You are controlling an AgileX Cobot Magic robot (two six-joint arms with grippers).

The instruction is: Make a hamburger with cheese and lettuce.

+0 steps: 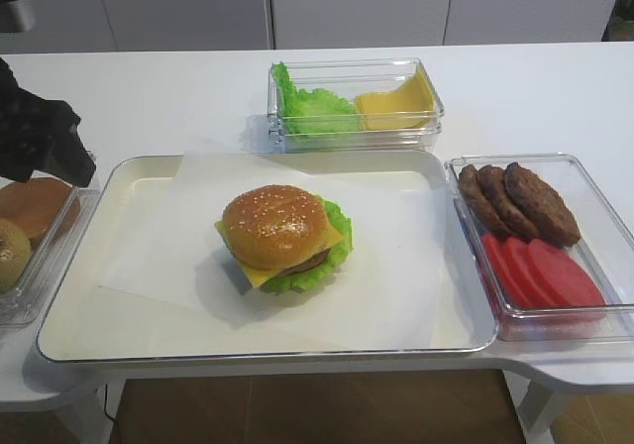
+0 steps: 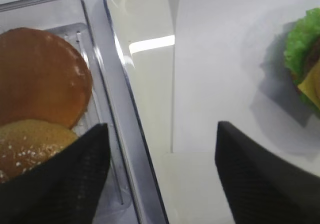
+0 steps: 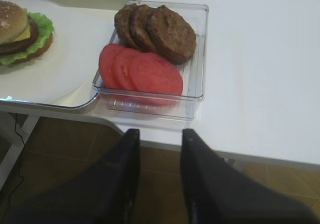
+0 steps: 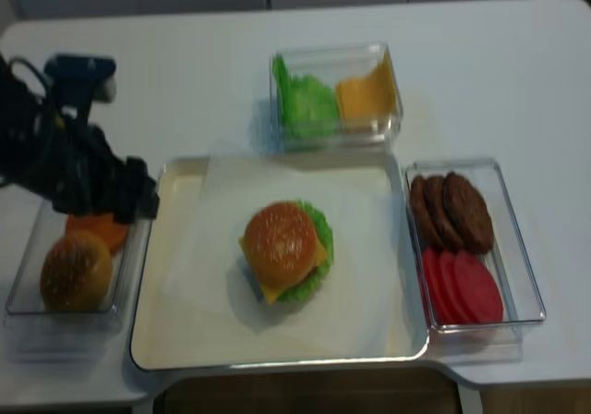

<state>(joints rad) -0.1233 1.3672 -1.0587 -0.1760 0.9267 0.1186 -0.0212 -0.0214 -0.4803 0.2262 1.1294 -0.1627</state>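
Note:
The hamburger (image 1: 282,234) sits assembled on white paper in the middle of the tray (image 1: 129,337), sesame bun on top. The cheese (image 1: 255,274) juts out as yellow corners under the bun, above the ruffled lettuce (image 1: 342,253). My left gripper (image 2: 160,134) is open and empty, hovering over the tray's left rim between the bun box and the burger; it shows as a black shape in the exterior view (image 1: 77,162). My right gripper (image 3: 160,134) is open and empty, low in front of the table edge, below the patty box.
A clear box (image 1: 297,137) at the back holds loose lettuce leaves and cheese slices. A box (image 1: 594,181) on the right holds brown patties and red tomato slices. A box (image 1: 40,285) on the left holds bun halves.

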